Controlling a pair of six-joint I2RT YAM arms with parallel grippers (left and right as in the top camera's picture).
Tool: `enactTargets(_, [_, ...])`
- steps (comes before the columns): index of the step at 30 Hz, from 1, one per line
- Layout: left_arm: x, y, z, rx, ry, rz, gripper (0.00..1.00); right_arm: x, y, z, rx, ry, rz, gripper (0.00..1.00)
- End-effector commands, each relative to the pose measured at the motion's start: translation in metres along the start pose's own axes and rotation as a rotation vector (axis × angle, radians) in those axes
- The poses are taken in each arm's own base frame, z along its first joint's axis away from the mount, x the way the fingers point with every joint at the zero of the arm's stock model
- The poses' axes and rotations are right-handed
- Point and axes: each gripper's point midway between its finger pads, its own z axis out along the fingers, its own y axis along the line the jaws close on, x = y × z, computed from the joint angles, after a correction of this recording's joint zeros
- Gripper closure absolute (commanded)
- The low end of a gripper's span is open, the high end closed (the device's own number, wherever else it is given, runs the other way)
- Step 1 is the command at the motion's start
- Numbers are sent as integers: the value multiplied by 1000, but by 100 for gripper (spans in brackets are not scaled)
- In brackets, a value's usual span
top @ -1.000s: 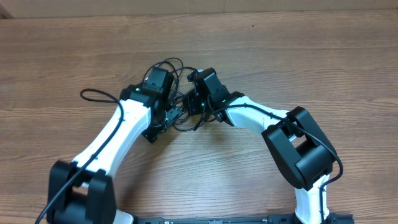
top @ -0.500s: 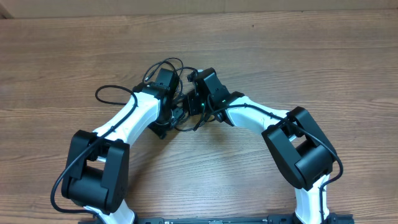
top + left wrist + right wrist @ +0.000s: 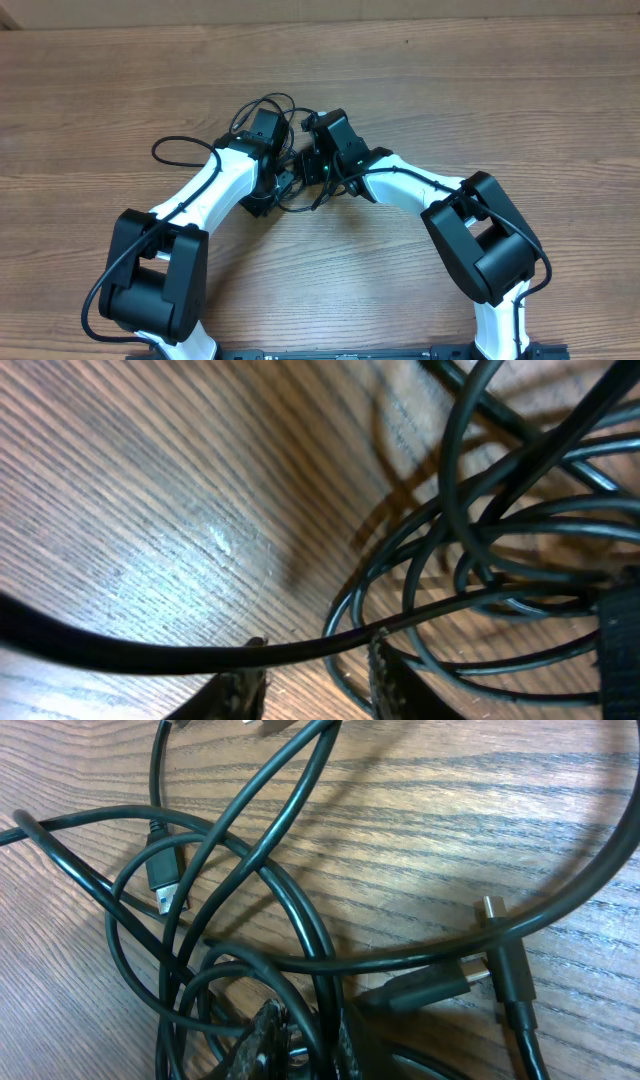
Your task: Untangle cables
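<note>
The cables [image 3: 268, 104] are thin black cords in one tangle on the wooden table, between the two wrists. In the left wrist view my left gripper [image 3: 315, 652] sits low over the wood with its jaws apart. One cord [image 3: 150, 652] lies across both fingertips, and the looped cables [image 3: 470, 530] are just beyond them. In the right wrist view my right gripper [image 3: 308, 1016] is shut on strands in the knotted part of the cables [image 3: 250, 850]. Loose plug ends show here: one plug [image 3: 163, 886] at the left and another plug [image 3: 425, 988] at the right.
The wooden table [image 3: 500, 90] stretches bare-grained all around the tangle. The left arm's own thicker black cable [image 3: 165, 148] loops out over the wood to the left. Both arms' elbows stand near the front edge.
The left arm has swung in, its wrist shifting right toward the tangle, and its jaws have narrowed. The right arm and the cables stay where they were.
</note>
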Motion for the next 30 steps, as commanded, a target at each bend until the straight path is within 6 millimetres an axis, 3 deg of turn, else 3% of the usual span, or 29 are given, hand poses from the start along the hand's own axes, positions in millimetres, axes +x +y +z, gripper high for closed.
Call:
enactTargets(1, [-12,-4,-1,3,-49,-5,61,2,-4,2,9,0,-1,84])
enactTargets(8, [-26,-4,-1,24,-53,-45,52,2,-4,2,9,0,-1,84])
enactTargets(17, [-26,-4,-1,30,-47,-51,60,2,-4,2,9,0,-1,83])
enactTargets(21, [-28,-7,-2,40,-51,-51,69,2,-4,2,9,0,-1,83])
enactTargets(25, [-27,-7,-2,40,-49,-45,96,2,-4,2,9,0,-1,83])
enactTargets(30, [-24,-14,-13,109,13,18,96,3,-4,2,10,2,-1,83])
